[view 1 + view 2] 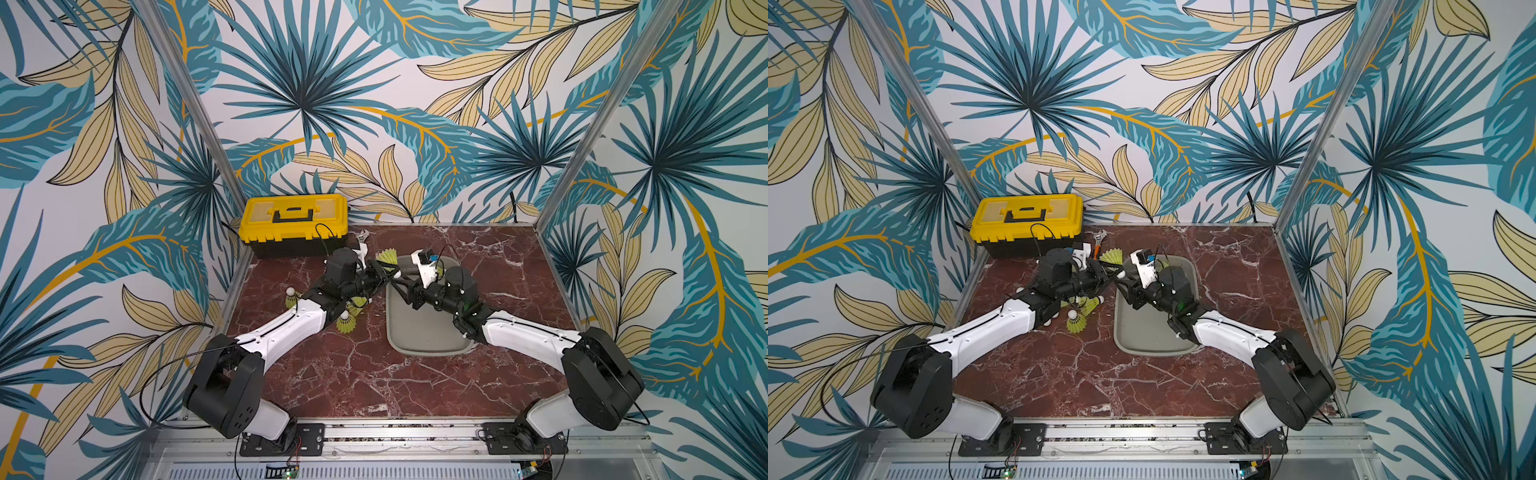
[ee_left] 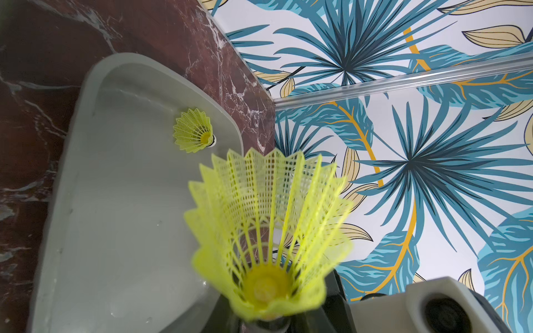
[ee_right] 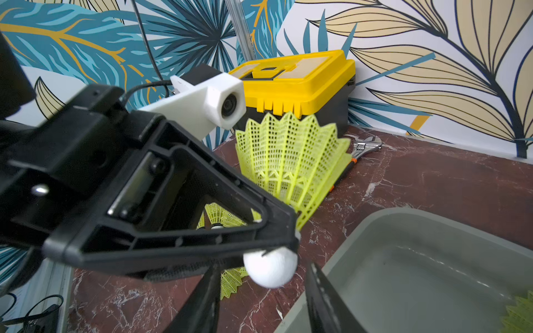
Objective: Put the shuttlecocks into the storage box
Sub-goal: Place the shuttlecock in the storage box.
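Observation:
My left gripper (image 1: 384,276) is shut on a neon yellow-green shuttlecock (image 2: 268,225), gripping it at the neck just beyond the grey storage box's (image 1: 419,332) far left corner. Its white tip (image 3: 271,268) points at my right gripper (image 3: 265,305). That gripper is open, with a finger on each side of the tip and a gap on both sides. One shuttlecock (image 2: 193,134) lies inside the storage box (image 2: 115,173). Several more shuttlecocks (image 1: 347,324) lie on the table under my left arm, partly hidden by it.
A yellow-lidded black toolbox (image 1: 295,222) stands at the back left corner. An orange-handled wrench (image 3: 363,147) lies on the marble table between the toolbox and the storage box. Both grippers meet over the box's left rim (image 1: 1116,316).

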`<action>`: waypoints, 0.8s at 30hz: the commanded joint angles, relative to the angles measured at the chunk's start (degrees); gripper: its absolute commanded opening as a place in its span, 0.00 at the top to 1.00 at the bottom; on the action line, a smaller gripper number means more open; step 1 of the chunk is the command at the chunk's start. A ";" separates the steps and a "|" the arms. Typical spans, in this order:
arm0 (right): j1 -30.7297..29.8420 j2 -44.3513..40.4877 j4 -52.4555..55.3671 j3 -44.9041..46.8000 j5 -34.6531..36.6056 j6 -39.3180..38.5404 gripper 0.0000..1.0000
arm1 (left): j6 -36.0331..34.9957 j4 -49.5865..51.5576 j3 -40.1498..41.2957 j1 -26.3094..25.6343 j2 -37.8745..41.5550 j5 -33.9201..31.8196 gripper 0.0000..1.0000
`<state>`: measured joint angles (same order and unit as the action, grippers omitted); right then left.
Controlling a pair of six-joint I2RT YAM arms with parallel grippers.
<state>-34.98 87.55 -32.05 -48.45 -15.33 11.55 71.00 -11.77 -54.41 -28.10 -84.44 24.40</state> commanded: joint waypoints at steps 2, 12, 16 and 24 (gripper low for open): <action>-0.29 0.95 -1.26 -1.12 -0.49 -0.29 0.54 | 0.23 -2.11 2.37 -0.36 -0.36 0.49 0.79; -0.29 1.22 -0.64 -1.65 1.13 -0.80 0.65 | 1.07 -3.56 2.26 -0.96 -1.13 1.52 0.79; -0.27 1.05 -0.81 -1.31 3.02 -0.67 0.71 | 1.67 -4.48 2.30 -1.35 -1.35 1.79 0.79; -0.27 0.19 0.28 -0.64 5.59 -1.26 0.85 | 1.97 -4.90 2.57 -1.74 -1.11 1.79 0.66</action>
<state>-35.03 87.88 -31.86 -48.99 -11.75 11.09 72.77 -14.59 -53.87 -28.77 -85.65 24.45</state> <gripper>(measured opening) 0.273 0.324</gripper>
